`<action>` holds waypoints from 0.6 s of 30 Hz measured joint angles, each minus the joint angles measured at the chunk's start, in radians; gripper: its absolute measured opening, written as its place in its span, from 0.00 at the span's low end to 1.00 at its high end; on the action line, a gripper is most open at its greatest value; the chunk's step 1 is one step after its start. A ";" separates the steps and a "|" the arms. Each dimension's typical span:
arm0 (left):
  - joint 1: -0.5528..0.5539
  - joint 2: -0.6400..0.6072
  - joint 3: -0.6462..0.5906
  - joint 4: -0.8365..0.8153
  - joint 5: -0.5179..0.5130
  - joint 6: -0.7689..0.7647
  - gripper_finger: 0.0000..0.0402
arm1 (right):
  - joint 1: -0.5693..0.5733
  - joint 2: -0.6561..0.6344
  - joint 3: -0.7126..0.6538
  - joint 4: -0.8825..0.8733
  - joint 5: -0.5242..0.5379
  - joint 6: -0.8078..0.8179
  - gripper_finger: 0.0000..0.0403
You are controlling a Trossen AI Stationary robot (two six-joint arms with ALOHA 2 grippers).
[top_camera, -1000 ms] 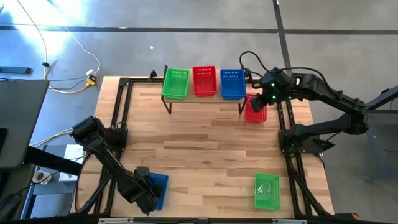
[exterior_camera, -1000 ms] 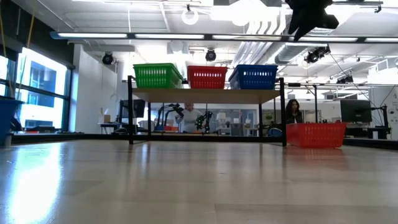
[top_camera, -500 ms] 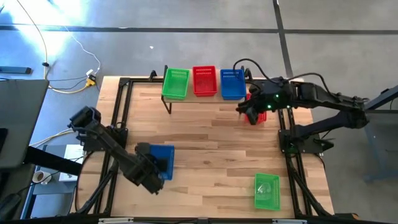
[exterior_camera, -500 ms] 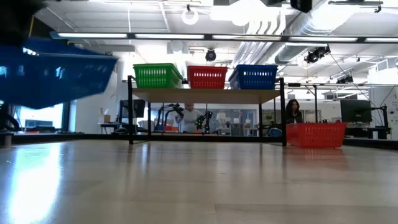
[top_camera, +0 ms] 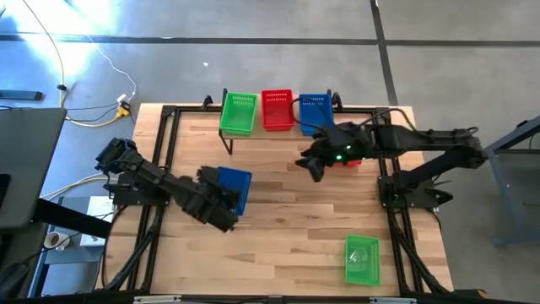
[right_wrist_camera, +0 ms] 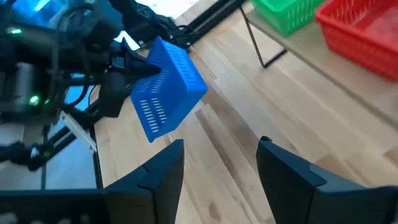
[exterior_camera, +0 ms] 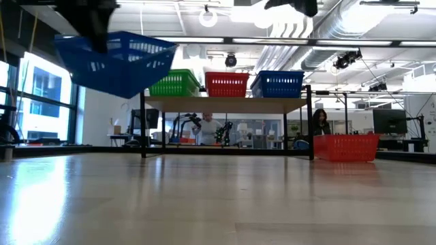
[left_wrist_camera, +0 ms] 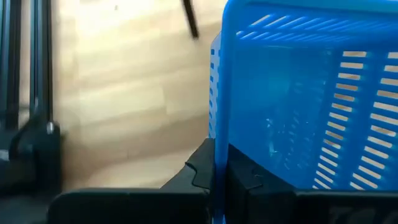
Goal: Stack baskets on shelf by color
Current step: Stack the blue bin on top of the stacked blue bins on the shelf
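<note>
My left gripper (top_camera: 223, 203) is shut on a blue basket (top_camera: 235, 186), which hangs tilted above the table's left half (exterior_camera: 116, 62). My right gripper (right_wrist_camera: 217, 168) stands open with nothing between its fingers, over the table's middle (top_camera: 310, 165), pointing toward the blue basket (right_wrist_camera: 166, 93). The shelf (exterior_camera: 225, 104) at the far edge carries a green basket (top_camera: 239, 112), a red basket (top_camera: 277, 110) and a blue one (top_camera: 314, 108), each resting on its base. A second red basket (exterior_camera: 346, 147) rests on the table beside the shelf's right leg. My left gripper pinches one side wall of the blue basket at its rim (left_wrist_camera: 219, 152), with one finger (left_wrist_camera: 200, 175) outside the wall and the other (left_wrist_camera: 247, 179) inside. The basket is lifted clear of the table and hangs tilted (exterior_camera: 116, 62).
A green basket (top_camera: 363, 258) lies on the table near the front right corner. The red basket on the table (top_camera: 349, 159) is partly covered by my right arm. Black frame rails (top_camera: 160, 143) run along the table's left and right edges.
My left gripper has risen from the table's near left corner and gone toward the far edge and the middle, lifting the blue basket clear and tipping it. My right gripper has swung from above the red basket beside the shelf toward the table's middle.
</note>
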 joint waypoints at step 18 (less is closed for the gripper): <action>0.167 0.000 0.100 0.032 -0.219 0.397 0.00 | 0.071 0.245 0.000 0.144 0.109 0.227 0.47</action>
